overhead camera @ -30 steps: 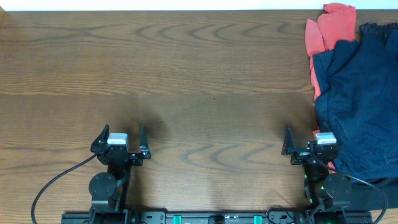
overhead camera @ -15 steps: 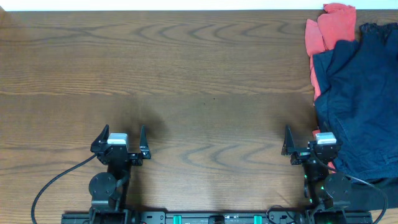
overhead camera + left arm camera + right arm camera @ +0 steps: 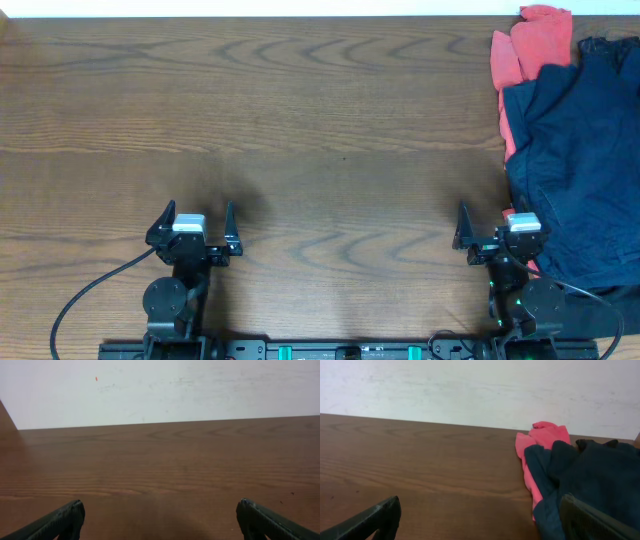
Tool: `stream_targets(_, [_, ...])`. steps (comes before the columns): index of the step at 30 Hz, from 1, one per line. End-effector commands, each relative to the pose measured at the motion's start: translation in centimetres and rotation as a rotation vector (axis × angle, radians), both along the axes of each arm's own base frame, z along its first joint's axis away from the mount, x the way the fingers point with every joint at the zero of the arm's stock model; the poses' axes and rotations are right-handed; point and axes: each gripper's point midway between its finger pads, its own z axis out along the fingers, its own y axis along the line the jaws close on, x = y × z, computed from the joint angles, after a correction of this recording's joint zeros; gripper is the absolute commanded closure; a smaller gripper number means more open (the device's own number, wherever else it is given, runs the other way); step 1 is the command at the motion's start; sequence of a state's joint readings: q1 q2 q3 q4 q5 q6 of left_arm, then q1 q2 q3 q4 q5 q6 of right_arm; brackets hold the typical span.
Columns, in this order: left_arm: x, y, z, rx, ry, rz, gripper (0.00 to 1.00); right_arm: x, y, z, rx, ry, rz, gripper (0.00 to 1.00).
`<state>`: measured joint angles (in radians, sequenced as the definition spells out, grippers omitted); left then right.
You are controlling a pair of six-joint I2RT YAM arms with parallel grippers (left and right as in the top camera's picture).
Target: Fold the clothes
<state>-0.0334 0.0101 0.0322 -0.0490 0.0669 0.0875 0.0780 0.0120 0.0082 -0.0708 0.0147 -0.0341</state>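
Note:
A heap of clothes lies at the table's right edge: dark navy cloth (image 3: 580,170) on top of coral-red cloth (image 3: 525,45). The right wrist view shows the navy cloth (image 3: 600,480) and the coral-red cloth (image 3: 542,437) ahead and to the right. I cannot tell the shorts apart in the heap. My right gripper (image 3: 497,222) is open and empty at the front, its right finger over the heap's near edge (image 3: 480,515). My left gripper (image 3: 195,218) is open and empty at the front left over bare wood (image 3: 160,517).
The wooden table (image 3: 300,130) runs to a white wall at the back (image 3: 160,390). A black cable (image 3: 85,300) trails from the left gripper toward the front edge.

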Motion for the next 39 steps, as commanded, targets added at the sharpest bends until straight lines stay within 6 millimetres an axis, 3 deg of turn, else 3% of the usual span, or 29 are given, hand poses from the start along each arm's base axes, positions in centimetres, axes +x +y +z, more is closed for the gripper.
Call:
stream_targets(1, [0.0, 0.3, -1.6, 0.023, 0.035, 0.011, 0.02, 0.0, -0.1, -0.1, -0.008, 0.000, -0.002, 0.01])
stream_targets(22, [0.0, 0.3, -1.7, 0.022, 0.039, 0.011, 0.02, 0.0, -0.2, 0.0, -0.007, -0.003, -0.006, 0.01])
stream_targets(29, [0.1, 0.2, -2.1, -0.183, 0.072, 0.035, 0.02, 0.0, -0.3, 0.2, 0.045, -0.004, -0.020, 0.01])
stream_targets(39, [0.4, -0.8, 2.1, -0.208, 0.090, -0.018, 0.02, -0.4, -3.2, 3.0, 0.024, 0.045, -0.185, 0.01])
